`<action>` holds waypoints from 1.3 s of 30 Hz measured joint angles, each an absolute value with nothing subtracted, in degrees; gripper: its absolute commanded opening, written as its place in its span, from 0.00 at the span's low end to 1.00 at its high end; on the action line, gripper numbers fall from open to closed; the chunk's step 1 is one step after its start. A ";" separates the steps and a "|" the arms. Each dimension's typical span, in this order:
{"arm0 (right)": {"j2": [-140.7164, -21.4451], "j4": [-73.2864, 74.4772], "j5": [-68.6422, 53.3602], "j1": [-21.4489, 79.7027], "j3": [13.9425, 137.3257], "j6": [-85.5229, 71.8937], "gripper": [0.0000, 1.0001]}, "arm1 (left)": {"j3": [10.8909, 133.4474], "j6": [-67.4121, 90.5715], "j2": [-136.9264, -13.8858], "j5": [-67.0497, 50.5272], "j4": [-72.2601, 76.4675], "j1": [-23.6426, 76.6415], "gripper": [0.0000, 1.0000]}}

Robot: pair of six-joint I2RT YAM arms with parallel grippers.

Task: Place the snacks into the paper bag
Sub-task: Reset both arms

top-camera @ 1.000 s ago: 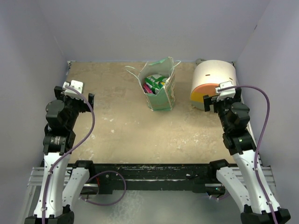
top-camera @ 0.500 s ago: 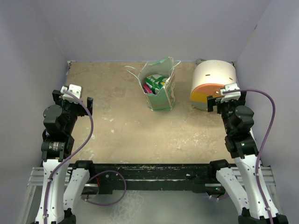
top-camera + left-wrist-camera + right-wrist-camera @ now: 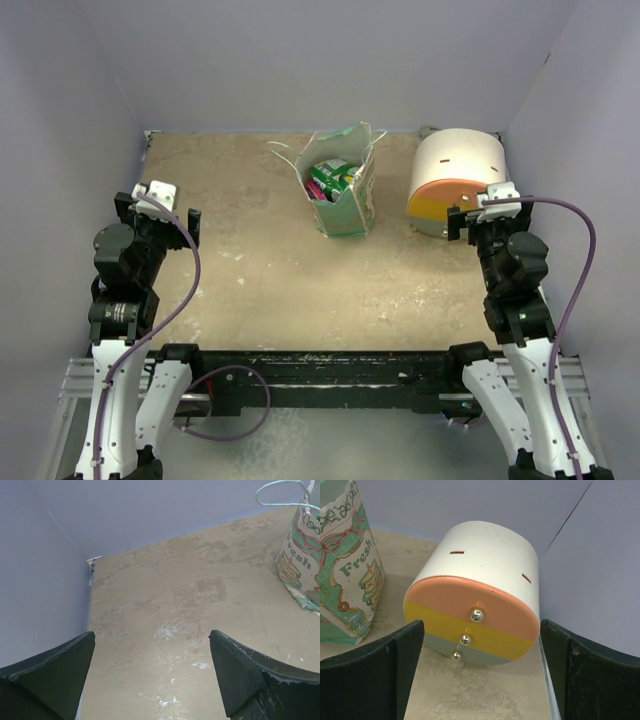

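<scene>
Now left gripper (image 3: 151,640) and right gripper (image 3: 482,630) both stand wide, empty; snacks (image 3: 332,178) sit inside the paper bag (image 3: 347,216).

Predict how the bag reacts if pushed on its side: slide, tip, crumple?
Probably crumples first: the bag is thin paper with a ragged open top. Likely light and apt to tip, since it stands tall on a narrow base with only small snacks inside. Its string handle looks floppy, poor for gripping.
</scene>
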State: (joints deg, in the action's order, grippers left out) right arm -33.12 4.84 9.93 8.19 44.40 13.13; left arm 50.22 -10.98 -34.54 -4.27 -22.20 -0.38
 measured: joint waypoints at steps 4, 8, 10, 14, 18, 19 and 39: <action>-32.51 4.93 10.04 7.79 44.40 13.04 1.00 | 50.22 -10.76 -34.59 -4.25 -22.22 -0.38 0.99; -32.01 4.95 10.57 7.60 44.40 13.04 1.00 | 50.22 -10.02 -34.87 -4.05 -22.22 -0.38 0.99; -32.03 4.99 10.81 7.40 44.40 13.04 1.00 | 50.22 -10.00 -35.18 -4.05 -22.22 -0.38 0.99; -32.27 5.45 10.85 6.85 44.40 13.04 0.99 | 50.22 -10.00 -35.59 -4.05 -22.22 -0.38 0.99; -32.71 6.42 10.44 6.63 44.47 13.04 1.00 | 50.22 -10.00 -35.44 -4.05 -22.24 -0.38 0.99; -32.80 6.81 10.09 6.61 44.47 13.04 1.00 | 50.22 -10.00 -35.38 -4.05 -22.22 -0.38 0.99; -32.56 7.90 7.84 6.04 45.12 13.08 0.99 | 50.22 -10.02 -35.18 -4.05 -22.24 -0.38 0.99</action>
State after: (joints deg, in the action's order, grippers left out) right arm -32.56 7.90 7.84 6.04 45.12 13.08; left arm 50.22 -10.02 -35.18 -4.05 -22.24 -0.38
